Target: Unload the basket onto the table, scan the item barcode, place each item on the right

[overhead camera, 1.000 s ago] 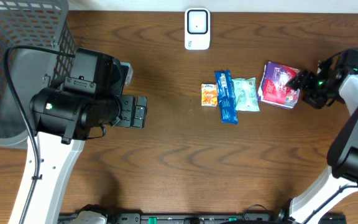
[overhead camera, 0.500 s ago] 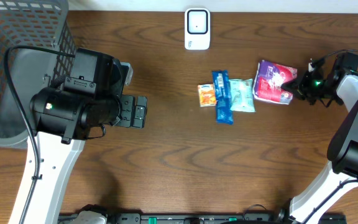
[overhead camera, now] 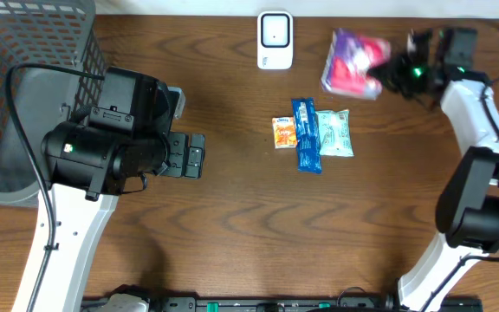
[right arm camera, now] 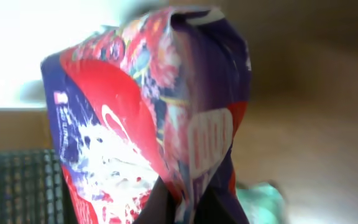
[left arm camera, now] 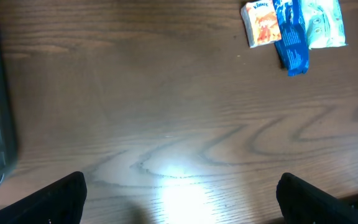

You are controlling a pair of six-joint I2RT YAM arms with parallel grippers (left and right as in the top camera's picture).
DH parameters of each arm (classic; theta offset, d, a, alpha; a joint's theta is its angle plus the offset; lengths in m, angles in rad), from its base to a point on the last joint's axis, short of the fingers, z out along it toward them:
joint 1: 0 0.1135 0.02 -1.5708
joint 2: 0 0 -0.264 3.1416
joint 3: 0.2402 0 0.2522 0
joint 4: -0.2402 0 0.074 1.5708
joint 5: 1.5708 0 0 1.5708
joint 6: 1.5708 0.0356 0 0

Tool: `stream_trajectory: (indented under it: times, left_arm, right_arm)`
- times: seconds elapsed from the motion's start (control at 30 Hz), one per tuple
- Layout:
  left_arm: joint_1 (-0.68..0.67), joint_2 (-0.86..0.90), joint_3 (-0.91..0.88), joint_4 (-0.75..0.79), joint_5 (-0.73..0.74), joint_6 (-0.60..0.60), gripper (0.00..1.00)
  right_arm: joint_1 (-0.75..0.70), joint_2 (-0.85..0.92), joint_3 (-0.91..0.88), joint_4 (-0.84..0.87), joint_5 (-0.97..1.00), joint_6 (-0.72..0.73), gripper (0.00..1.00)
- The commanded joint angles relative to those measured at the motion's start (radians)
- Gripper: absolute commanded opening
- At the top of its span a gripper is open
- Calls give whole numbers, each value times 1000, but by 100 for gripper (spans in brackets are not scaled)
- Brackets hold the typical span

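Right hand (overhead camera: 388, 74) grips purple packet (overhead camera: 352, 73); only overhead shows scanner (overhead camera: 275, 39) nearby.

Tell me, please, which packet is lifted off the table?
The purple packet, held by the right gripper; the orange, blue and green ones lie on the table.

Pouch (overhead camera: 352, 74): purple, red patch, white splashes, multicolour print on top. Scanner (overhead camera: 275, 40): white, dark square outline. Packet (overhead camera: 283, 133): orange. Bar (overhead camera: 306, 134): blue with white print. Sachet (overhead camera: 336, 134): mint green and white. Table (overhead camera: 232, 225): dark brown, wavy grain. Basket (overhead camera: 33, 43): grey mesh.
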Motion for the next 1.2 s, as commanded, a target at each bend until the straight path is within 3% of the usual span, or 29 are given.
stream_trajectory:
  times: [0.0, 0.13, 0.33, 0.67, 1.17]
  left_arm:
    - [5, 3, 9, -3, -12, -1, 98]
    - [5, 3, 9, -3, -12, -1, 98]
    - [5, 3, 9, -3, -12, -1, 98]
    - [5, 3, 9, -3, -12, -1, 98]
    - [5, 3, 9, -3, -12, -1, 98]
  right_arm:
    - [96, -40, 34, 107, 136, 183, 2]
    - [216, -22, 34, 271, 278, 295, 1]
    - [338, 67, 77, 452, 342, 412, 2]
    - [367, 294, 356, 287, 342, 412, 2]
    - [299, 291, 440, 133, 322, 251, 1]
